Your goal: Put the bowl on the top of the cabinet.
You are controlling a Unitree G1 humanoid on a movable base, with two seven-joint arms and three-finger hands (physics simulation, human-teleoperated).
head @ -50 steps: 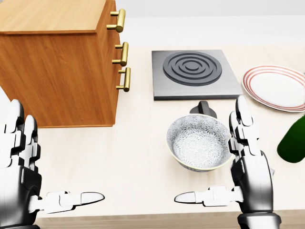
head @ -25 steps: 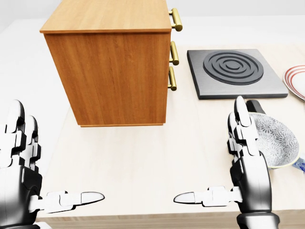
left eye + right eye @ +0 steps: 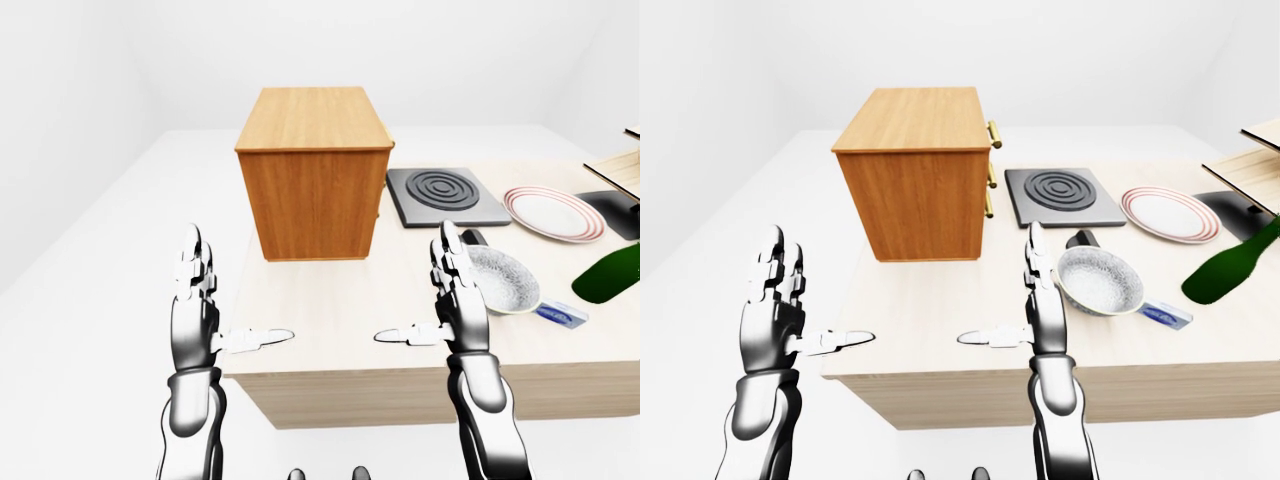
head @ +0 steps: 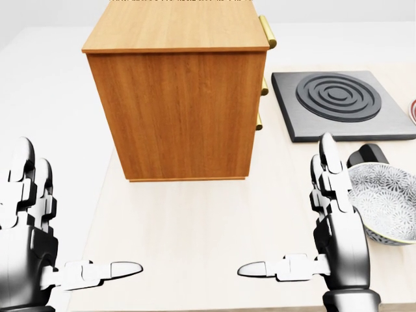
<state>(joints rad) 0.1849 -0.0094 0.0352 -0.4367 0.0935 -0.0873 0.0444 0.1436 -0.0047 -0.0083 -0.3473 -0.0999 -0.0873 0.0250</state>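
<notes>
Bowl (image 4: 389,201): right rim cut by head view's edge.
Bottle (image 3: 610,275): neck beyond left-eye view's right edge.
Cabinet handles (image 4: 267,32): in plain view in right-eye view.

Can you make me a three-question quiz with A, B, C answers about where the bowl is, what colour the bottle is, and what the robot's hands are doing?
1. Where is the bowl?
A. On top of the cabinet
B. On the table beside the right hand
C. On the plate

2. What colour is the bottle?
A. Green
B. Red
C. Yellow

3. What are both hands doing?
A. Holding the bowl
B. Pulling a handle
C. Open, holding nothing

Answers: B, it rests on the table next to the right hand, while the cabinet top is bare. A, it is dark green. C, the left hand and right hand show spread fingers, empty.
</notes>
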